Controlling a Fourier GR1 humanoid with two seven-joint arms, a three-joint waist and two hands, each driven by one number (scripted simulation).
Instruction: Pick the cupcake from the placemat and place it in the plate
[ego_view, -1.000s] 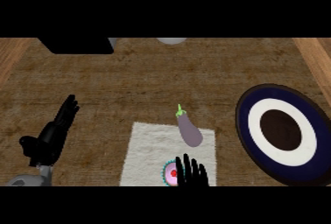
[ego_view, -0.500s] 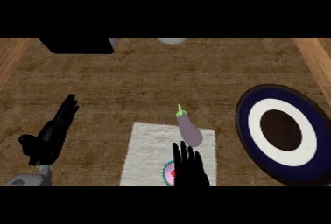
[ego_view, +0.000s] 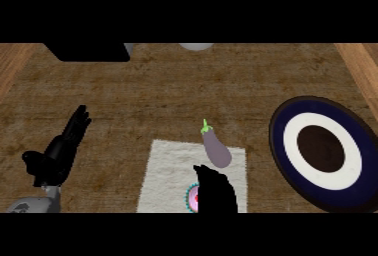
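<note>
Right robot hand (ego_view: 215, 192) fingers curled, hiding most of cupcake (ego_view: 192, 196), placemat (ego_view: 171, 170) cut off below

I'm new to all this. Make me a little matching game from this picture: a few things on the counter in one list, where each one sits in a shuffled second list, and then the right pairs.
Things:
1. eggplant
2. cupcake
3. plate
4. left hand

Places:
A. at the view's left, fingers straight, over the bare counter
B. on the placemat's upper right part
C. at the view's right, off the placemat
D. mostly hidden under the right hand, at the placemat's lower edge

Pairs: 1-B, 2-D, 3-C, 4-A
</note>
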